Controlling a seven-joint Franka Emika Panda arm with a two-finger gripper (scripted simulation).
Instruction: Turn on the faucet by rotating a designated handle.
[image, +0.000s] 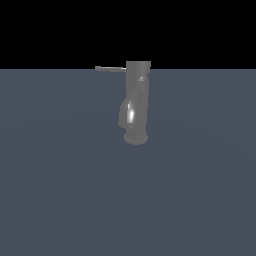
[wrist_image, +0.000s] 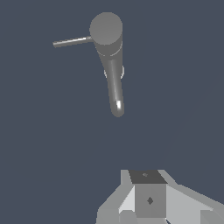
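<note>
A flat slate-blue table (image: 60, 200) filled the lower three quarters of the exterior view under a black band. The grey glossy faucet (image: 136, 102) stood upright just right of centre in that frame, its flared base on the table and its curved spout (image: 128, 114) bulging toward the exterior view's left. The thin handle (image: 110, 68) stuck out level from the cap, toward the frame's upper left. The wrist view showed only grey parts of the gripper (wrist_image: 148, 199), well apart from the faucet; I could not tell how wide it stood, or see anything in it.
</note>
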